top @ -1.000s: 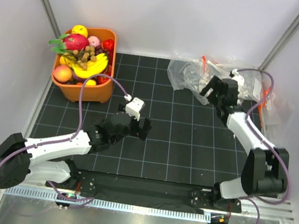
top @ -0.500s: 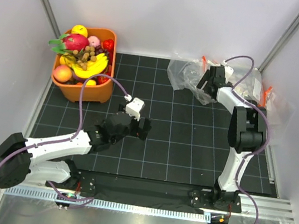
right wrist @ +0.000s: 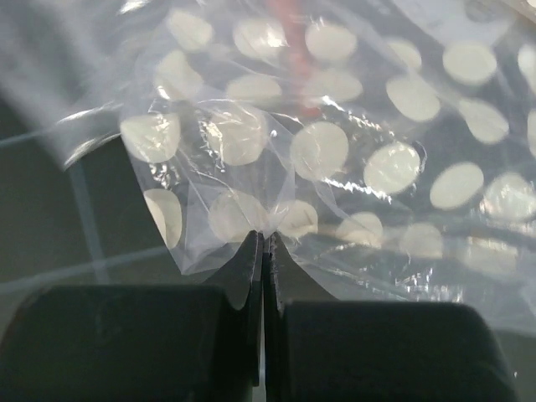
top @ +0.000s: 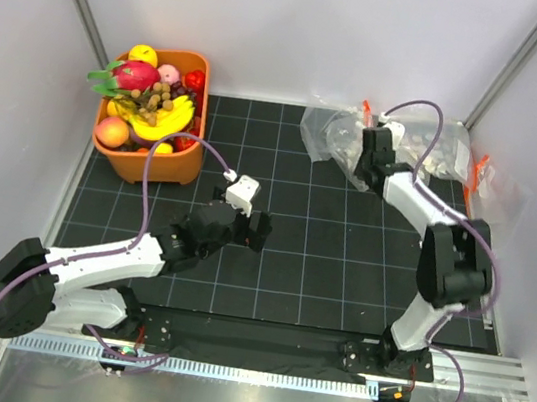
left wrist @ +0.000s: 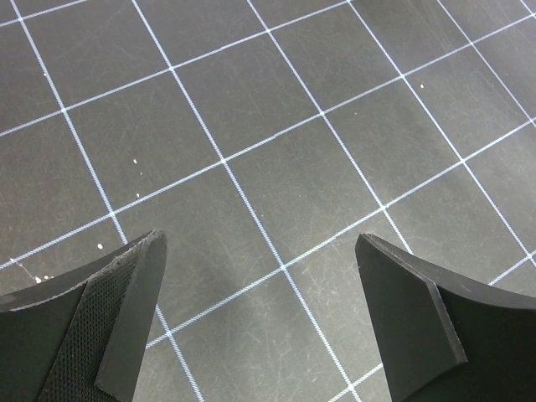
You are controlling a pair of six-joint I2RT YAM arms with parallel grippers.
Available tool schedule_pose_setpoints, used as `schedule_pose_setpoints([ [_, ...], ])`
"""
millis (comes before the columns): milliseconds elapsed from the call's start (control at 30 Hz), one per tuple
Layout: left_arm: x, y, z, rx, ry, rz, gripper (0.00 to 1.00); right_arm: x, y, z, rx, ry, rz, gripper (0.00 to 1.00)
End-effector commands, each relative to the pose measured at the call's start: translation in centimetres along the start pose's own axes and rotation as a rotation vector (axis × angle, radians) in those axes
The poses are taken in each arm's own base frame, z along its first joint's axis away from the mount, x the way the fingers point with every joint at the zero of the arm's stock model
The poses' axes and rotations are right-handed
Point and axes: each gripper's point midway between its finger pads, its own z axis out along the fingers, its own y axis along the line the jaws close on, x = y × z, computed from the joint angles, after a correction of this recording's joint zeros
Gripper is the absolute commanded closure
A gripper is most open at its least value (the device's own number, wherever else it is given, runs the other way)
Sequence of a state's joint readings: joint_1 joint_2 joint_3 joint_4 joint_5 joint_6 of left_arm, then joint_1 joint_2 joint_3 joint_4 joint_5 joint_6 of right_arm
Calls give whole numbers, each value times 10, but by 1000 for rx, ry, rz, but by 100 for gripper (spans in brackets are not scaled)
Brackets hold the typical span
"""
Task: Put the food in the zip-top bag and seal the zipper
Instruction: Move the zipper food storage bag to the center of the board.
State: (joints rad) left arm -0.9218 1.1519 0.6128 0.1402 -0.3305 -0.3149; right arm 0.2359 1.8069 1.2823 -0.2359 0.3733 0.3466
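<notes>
The food lies in an orange basket (top: 152,169) at the back left: a yellow banana bunch (top: 165,117), a cluster of brown balls (top: 158,96) and a peach (top: 112,131). The zip-top bag (top: 334,135), clear with pale dots, lies crumpled at the back right. My right gripper (top: 363,165) is at the bag's near edge. In the right wrist view, this gripper (right wrist: 264,239) is shut on a pinch of the bag's film (right wrist: 335,151). I cannot make out the zipper. My left gripper (top: 262,232) hovers mid-mat, open and empty (left wrist: 260,251).
The basket also holds a magenta dragon fruit (top: 134,74) and other toy fruit. More clear bags with orange tabs (top: 457,158) lie right of the held one, near the right wall. A black gridded mat (top: 320,259) covers the table.
The right gripper moved left and down onto the bag's near edge and shut on its film. The left arm has not moved.
</notes>
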Motion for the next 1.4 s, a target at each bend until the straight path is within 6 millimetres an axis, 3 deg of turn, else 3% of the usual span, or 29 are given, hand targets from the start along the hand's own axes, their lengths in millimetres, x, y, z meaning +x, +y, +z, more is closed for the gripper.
schedule_pose_setpoints([
  [0,-18,-6,1,12,-49,-28,0,-2,34,-64,-139,-74,-113,99],
  [33,-19,-5,1,7,-51,-29,0,28,43,-75,-176,-37,-171,99],
  [67,-18,-4,1,2,-49,-30,0,26,49,-98,-239,-63,-173,99],
  [100,-19,-4,1,1,-51,-34,0,37,51,-107,-272,-49,-188,99],
  [133,-19,-3,1,-2,-52,-34,0,62,47,-114,-291,-11,-210,99],
  [200,-19,0,1,-19,-53,-38,0,72,35,-135,-314,-5,-178,98],
  [233,-18,1,1,-25,-52,-40,0,91,21,-136,-291,29,-180,95],
  [267,-19,3,1,-39,-56,-43,0,98,12,-139,-269,38,-172,88],
  [300,-19,4,0,-47,-56,-47,0,94,-5,-148,-220,7,-150,66],
  [333,-19,6,0,-56,-55,-48,0,102,-18,-149,-177,11,-117,15],
  [367,-18,7,0,-63,-55,-51,0,100,-30,-152,-130,-13,-93,1],
  [400,-18,10,1,-78,-56,-56,0,93,-42,-159,-91,-53,-65,0],
  [500,-18,12,1,-92,-54,-56,0,83,-49,-166,-76,-93,-45,1],
  [667,-19,14,0,-102,-58,-61,0,60,-13,-165,-187,-89,-82,3],
  [700,-20,15,-1,-108,-63,-62,0,44,-3,-166,-207,-113,-80,5],
  [767,-21,18,-2,-121,-67,-68,0,46,12,-148,-203,-71,-126,8],
  [833,-21,25,-4,-151,-78,-85,0,29,35,-141,-240,-77,-133,9],
  [900,-22,37,-3,-171,-79,-137,0,38,50,-114,-224,-15,-177,7],
  [933,-21,41,-2,-173,-72,-156,0,24,62,-111,-238,-29,-175,5],
  [967,-17,42,-2,-154,-56,-188,0,37,68,-90,-215,17,-207,4],
  [1033,-17,57,-1,-182,-51,-222,0,25,77,-78,-192,0,-222,0],
  [1100,-16,62,-3,-194,-45,-234,0,34,86,-57,-185,19,-259,1],
  [1167,-17,63,-4,-194,-49,-237,0,30,99,-48,-215,11,-298,0],
  [1200,-18,61,-4,-186,-51,-237,0,39,109,-37,-238,26,-327,0],
  [1333,-16,59,-1,-172,-39,-241,0,29,111,-14,-135,13,-412,2],
  [1367,-16,58,0,-169,-38,-241,0,31,108,-10,-97,18,-435,7],
])
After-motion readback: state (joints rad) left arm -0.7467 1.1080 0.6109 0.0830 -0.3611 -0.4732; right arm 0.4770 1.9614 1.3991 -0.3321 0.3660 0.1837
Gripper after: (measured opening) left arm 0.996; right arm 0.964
